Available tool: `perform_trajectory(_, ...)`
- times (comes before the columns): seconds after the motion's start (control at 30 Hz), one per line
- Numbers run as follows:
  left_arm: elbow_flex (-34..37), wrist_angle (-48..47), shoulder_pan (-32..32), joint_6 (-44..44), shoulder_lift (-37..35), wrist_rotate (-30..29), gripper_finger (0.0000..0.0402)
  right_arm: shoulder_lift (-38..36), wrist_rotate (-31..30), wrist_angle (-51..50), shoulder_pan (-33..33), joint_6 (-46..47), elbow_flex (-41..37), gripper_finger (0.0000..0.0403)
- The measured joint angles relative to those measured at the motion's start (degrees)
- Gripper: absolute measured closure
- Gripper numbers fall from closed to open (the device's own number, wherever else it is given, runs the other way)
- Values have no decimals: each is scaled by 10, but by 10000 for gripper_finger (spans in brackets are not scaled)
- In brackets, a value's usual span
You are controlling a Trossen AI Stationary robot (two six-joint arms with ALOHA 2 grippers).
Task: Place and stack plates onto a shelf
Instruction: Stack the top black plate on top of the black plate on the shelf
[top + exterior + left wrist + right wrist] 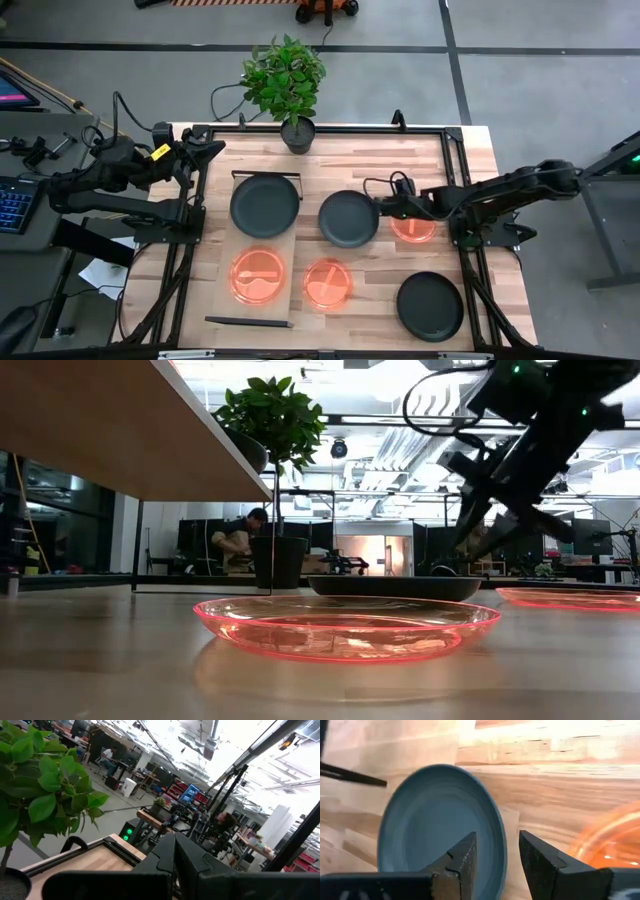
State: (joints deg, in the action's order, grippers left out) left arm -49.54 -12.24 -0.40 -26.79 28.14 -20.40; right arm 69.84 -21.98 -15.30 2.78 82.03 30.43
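Three dark plates and three translucent orange plates lie flat. The pale shelf [222, 262], with black rails at its far and near ends, bears a dark plate [265, 205] and an orange plate [258, 276]. On the tabletop lie the middle dark plate [346, 219], an orange plate [328, 283], another orange plate [415, 230] and a dark plate [430, 306]. My right gripper [381, 210] is open at the middle plate's right rim [501, 840]. One finger stands over the plate's inside and one outside, just above it in the low view [470, 550]. My left gripper [208, 150] waits shut at the far left.
A potted plant [290, 85] stands at the far edge, behind the shelf and the middle plate. The black frame rails [455, 150] run along the table's sides. Bare tabletop lies between the plates and along the near edge. A person sits in the room beyond [245, 535].
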Motion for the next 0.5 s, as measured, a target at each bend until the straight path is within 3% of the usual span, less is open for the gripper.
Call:
perform_trajectory(0.3,0,0,0,0,0,-4,402,32,15,37,-40,-61,-6,274)
perform_trajectory(0.5,0,-2,0,0,0,-14,402,80,86,89,-54,-113,-5,274)
